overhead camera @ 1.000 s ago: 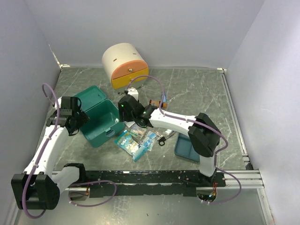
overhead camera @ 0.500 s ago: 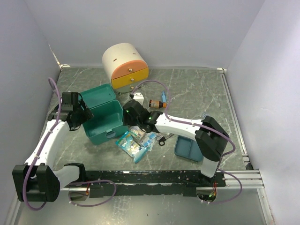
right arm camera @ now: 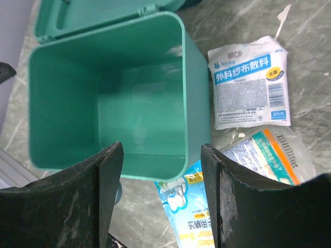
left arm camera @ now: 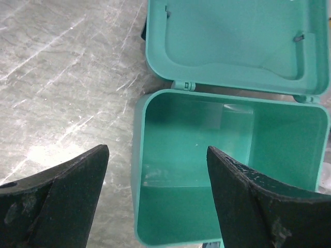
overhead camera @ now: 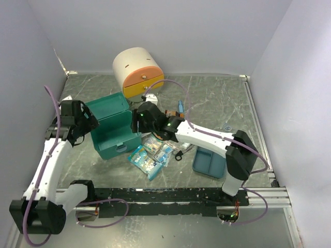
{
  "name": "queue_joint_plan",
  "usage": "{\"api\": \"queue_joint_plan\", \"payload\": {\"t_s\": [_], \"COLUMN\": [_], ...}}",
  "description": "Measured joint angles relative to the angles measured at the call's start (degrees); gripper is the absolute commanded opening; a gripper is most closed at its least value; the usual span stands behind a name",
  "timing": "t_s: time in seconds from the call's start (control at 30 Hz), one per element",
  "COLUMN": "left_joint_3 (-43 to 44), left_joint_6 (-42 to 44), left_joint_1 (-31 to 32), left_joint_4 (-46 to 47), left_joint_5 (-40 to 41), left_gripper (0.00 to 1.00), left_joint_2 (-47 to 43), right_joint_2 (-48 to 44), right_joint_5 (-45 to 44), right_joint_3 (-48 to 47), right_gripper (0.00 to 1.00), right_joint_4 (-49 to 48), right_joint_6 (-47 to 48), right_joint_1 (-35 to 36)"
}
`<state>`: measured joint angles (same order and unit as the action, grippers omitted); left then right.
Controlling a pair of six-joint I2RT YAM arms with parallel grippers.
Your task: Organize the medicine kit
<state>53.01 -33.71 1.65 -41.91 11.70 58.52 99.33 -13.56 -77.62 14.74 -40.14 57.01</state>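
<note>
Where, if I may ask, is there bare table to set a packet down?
Bare marble lies right of the cream cabinet and between the medicine kit and near rail. Crowded: packets between kit and blue tray.

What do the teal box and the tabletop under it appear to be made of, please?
Medicine kit: likely moulded plastic, smooth semi-gloss; soft highlights, rounded corners, moulded hinges. Tabletop: grey-green with white veins and glare, so polished stone or marble-print laminate.

Grey-green marbled tabletop (overhead camera: pixel 217 98); plain pale lavender walls (overhead camera: pixel 207 31) on three sides; soft even light.
</note>
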Motion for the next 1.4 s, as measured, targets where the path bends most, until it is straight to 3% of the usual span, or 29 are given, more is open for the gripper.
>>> {"api": "queue_joint_plan", "payload": {"t_s": [0.13,0.27,0.37,0.6,0.8,1.07,1.4], "left_joint_3": [0.0,-0.4,-3.0,-8.0,-8.5,-8.5,-8.5], "left_joint_6": [2.6,6.3,8.1,8.9,8.9,8.9,8.9], "left_joint_1": [-0.1,-0.1,0.0,0.0,0.0,0.0,0.0], "left_joint_4": [-0.8,0.0,2.5,6.9,7.8,7.8,7.8], "left_joint_5": [-2.4,-11.1,-18.7,-28.6,-30.4,-30.3,-29.9], "left_gripper": [0.88,0.91,0.99,1.00,0.99,0.99,0.98], "left_joint_2": [-5.4,-12.6,-18.8,-28.9,-31.3,-31.4,-30.7], "right_joint_2": [-5.4,-13.8,-19.1,-24.3,-23.5,-14.7,-10.3], "right_joint_5": [0.1,-1.0,-2.2,0.0,1.1,-2.6,-8.9], "right_joint_3": [1.9,9.3,15.4,28.0,32.2,31.3,27.6], "right_gripper": [0.61,0.61,0.61,0.65,0.58,0.61,0.55], "right_joint_4": [-0.3,-1.6,-1.7,-2.2,-4.4,-6.2,-3.6], "right_joint_6": [-0.3,-2.6,-4.4,-9.6,-20.5,-38.1,-48.0], "right_joint_1": [-1.7,-5.2,-8.9,-18.5,-22.6,-22.9,-23.0]}}
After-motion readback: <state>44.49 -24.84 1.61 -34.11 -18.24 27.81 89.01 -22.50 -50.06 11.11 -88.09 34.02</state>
